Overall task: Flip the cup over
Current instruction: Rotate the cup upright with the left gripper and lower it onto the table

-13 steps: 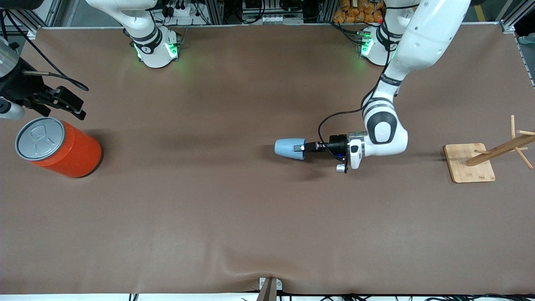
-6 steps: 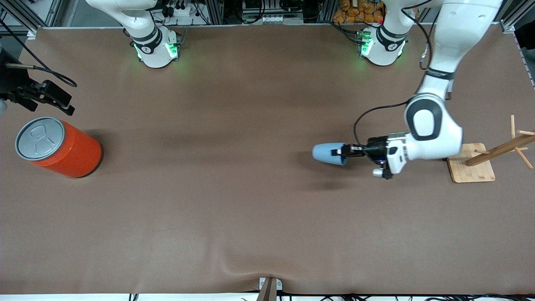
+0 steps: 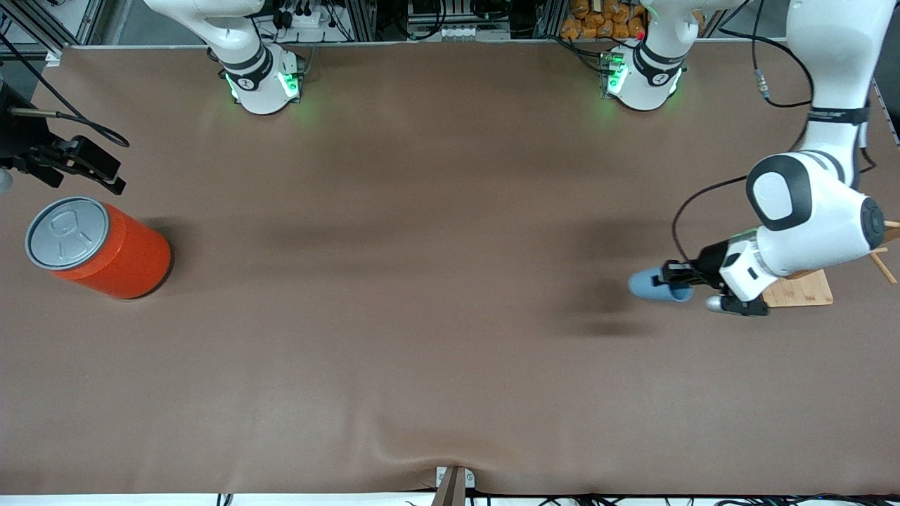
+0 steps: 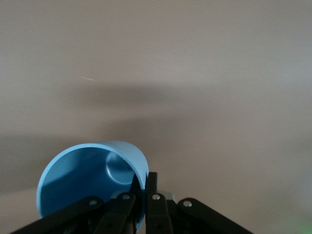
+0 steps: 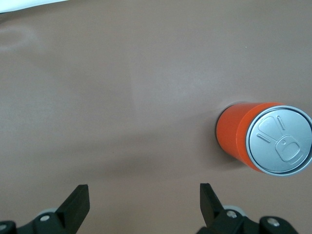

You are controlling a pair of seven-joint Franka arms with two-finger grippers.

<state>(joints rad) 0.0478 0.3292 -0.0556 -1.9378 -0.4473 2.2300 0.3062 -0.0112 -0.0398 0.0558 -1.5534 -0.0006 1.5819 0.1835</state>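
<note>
The small light-blue cup [image 3: 650, 284] lies sideways in the air over the brown table, close to the wooden stand. My left gripper [image 3: 673, 279] is shut on its rim, one finger inside and one outside. In the left wrist view the cup [image 4: 87, 180] shows its open mouth and inner bottom, with the gripper [image 4: 144, 183] pinching its wall. My right gripper [image 3: 91, 169] is open and empty, up at the right arm's end of the table above the orange can; its wide-apart fingers [image 5: 78, 204] show in the right wrist view.
A big orange can [image 3: 98, 246] with a grey lid stands at the right arm's end; it also shows in the right wrist view [image 5: 265, 139]. A wooden stand [image 3: 798, 281] with pegs sits at the left arm's end, partly hidden by the left arm.
My left gripper has carried the cup from the table's middle toward the left arm's end, up to the wooden stand. My right gripper drew slightly outward, then held still.
</note>
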